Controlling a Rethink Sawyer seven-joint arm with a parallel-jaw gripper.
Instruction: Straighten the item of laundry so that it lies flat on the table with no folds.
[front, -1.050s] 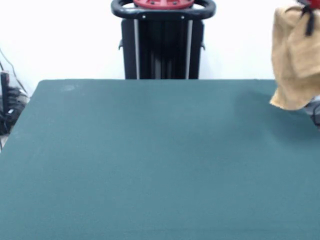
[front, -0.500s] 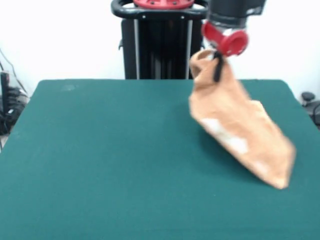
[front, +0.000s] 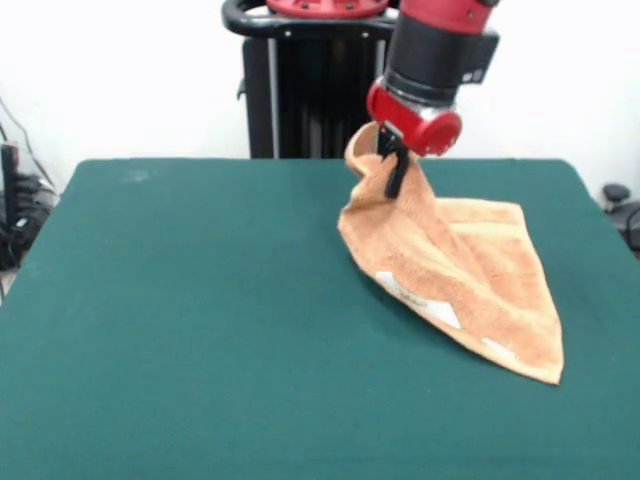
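The item of laundry (front: 465, 270) is a tan-orange terry towel with white labels along its lower left edge. One corner is lifted and the rest drapes down onto the dark green table (front: 200, 320), spreading toward the right front. My gripper (front: 395, 170) hangs just above the table, right of centre, and is shut on the raised corner of the towel. Folds run down the cloth from the held corner. The far corner of the towel lies flat on the table at the right.
Cables and a dark box (front: 15, 200) sit off the table's left edge. A dark object (front: 620, 200) lies beyond the right edge.
The gripper has swung from the right edge toward the middle and come lower with the towel. The towel, hanging free before, now drapes onto the table.
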